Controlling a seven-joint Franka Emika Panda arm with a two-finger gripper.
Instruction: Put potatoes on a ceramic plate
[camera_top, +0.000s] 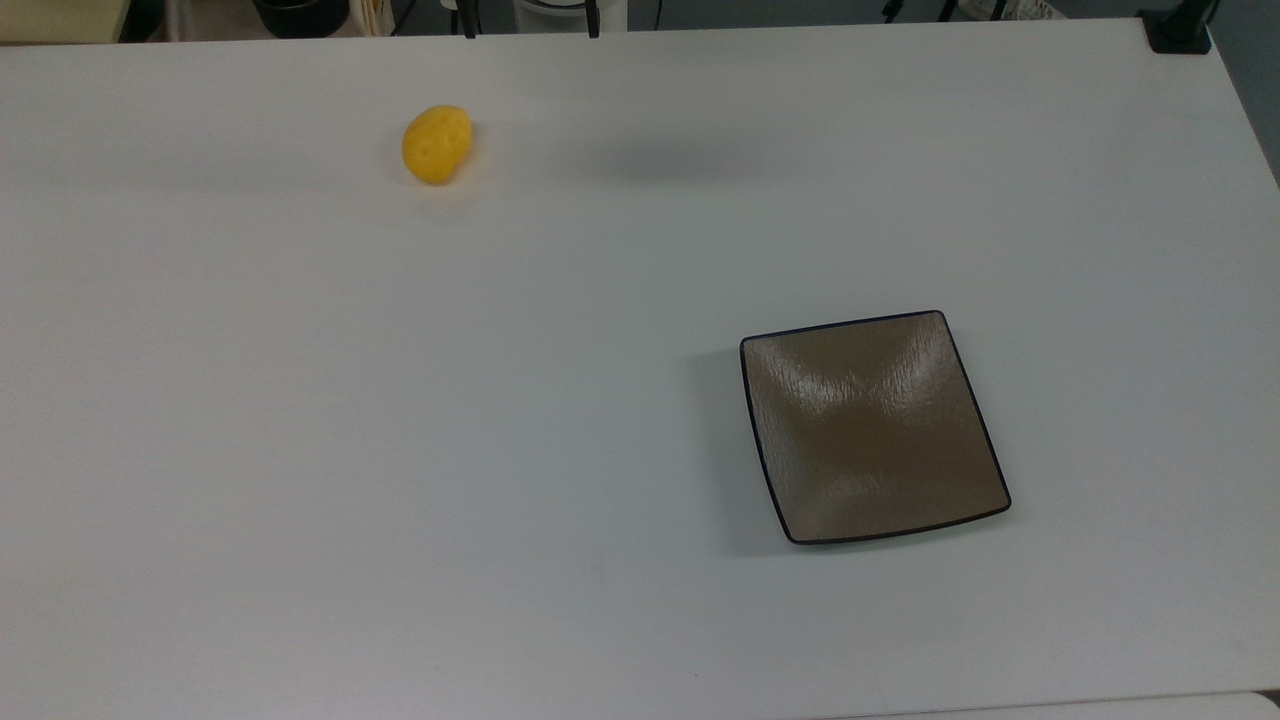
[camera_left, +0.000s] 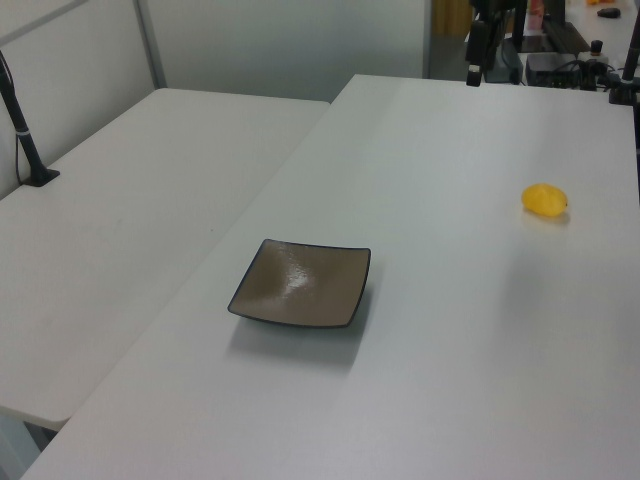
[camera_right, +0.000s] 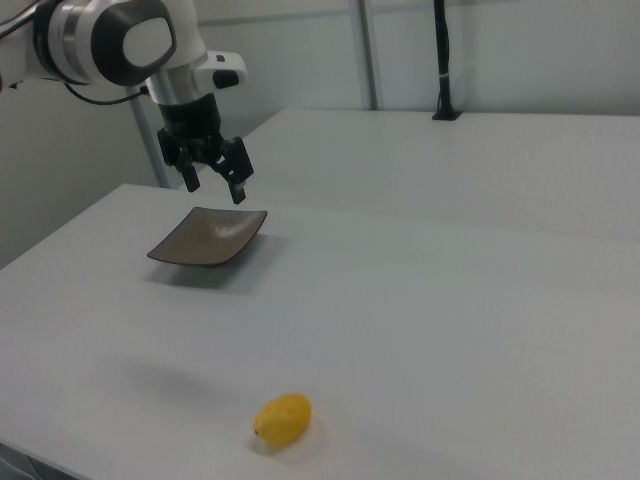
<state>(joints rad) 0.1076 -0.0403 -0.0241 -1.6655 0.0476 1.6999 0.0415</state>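
Observation:
A small bright yellow potato (camera_top: 436, 144) lies alone on the white table, near the far edge in the top view's left half; it also shows as the potato (camera_left: 545, 200) and the potato (camera_right: 283, 419). The square glossy brown ceramic plate (camera_top: 870, 430) sits bare toward the top view's lower right, seen too as the plate (camera_left: 300, 283) and the plate (camera_right: 208, 238). In the right view my gripper (camera_right: 214, 188) hangs in the air high above the table, open, with nothing between its fingers and well away from the potato.
The white table (camera_top: 300, 450) is wide and flat. A second white table (camera_left: 120, 230) adjoins it. A black clamped post (camera_right: 442, 60) stands on that table's far edge, also seen as the post (camera_left: 30, 150). Dark equipment (camera_left: 560, 40) lines the table's end.

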